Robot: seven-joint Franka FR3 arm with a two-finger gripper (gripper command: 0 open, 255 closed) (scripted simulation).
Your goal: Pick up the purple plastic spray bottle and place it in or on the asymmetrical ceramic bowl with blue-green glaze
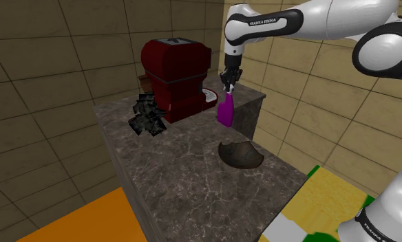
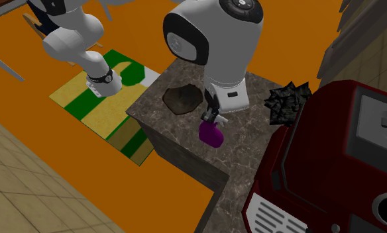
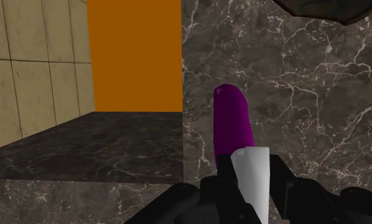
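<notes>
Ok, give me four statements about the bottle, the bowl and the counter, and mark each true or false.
1. The pincer is shut on the bottle. True.
2. The bottle lies in the bowl. False: it hangs from the pincer, apart from the bowl.
3. A red machine stands on the counter. True.
4. The bowl sits on top of the machine. False: it sits on the counter.
</notes>
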